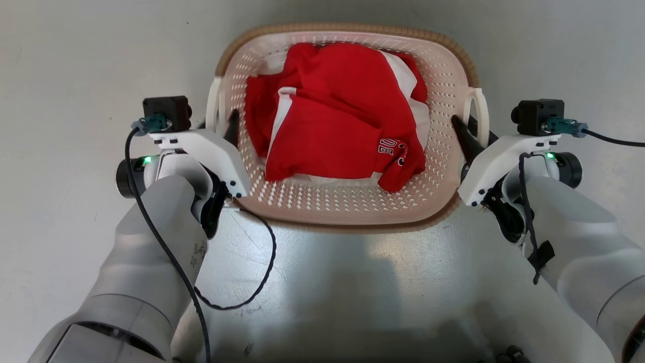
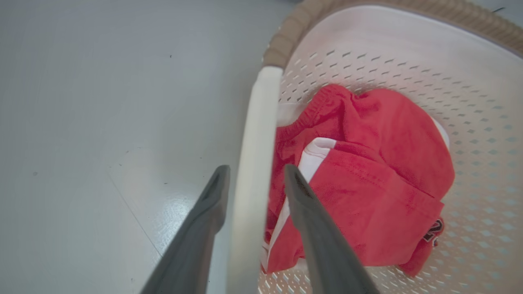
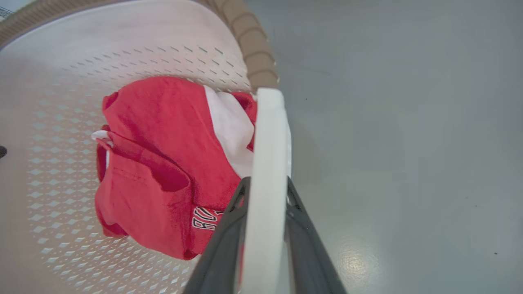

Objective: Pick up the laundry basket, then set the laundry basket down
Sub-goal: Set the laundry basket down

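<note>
The laundry basket [image 1: 446,80], cream-white and perforated with a brown woven rim, sits on the grey floor between my two arms. It holds a red and white garment [image 1: 342,111]. My left gripper [image 1: 224,123] straddles the basket's left loop handle [image 2: 257,143]; its jaws are open, with a gap showing between the inner finger [image 2: 302,204] and the handle. My right gripper [image 3: 266,185] is starting to open around the right loop handle [image 3: 269,134], with a finger on each side of it. In the head view the right gripper [image 1: 476,133] sits at that handle [image 1: 482,108].
Smooth grey floor [image 1: 75,60] lies all around the basket. A black cable [image 1: 262,272] loops from my left forearm over the floor in front of the basket. Another cable [image 1: 615,140] runs off to the right from my right wrist camera.
</note>
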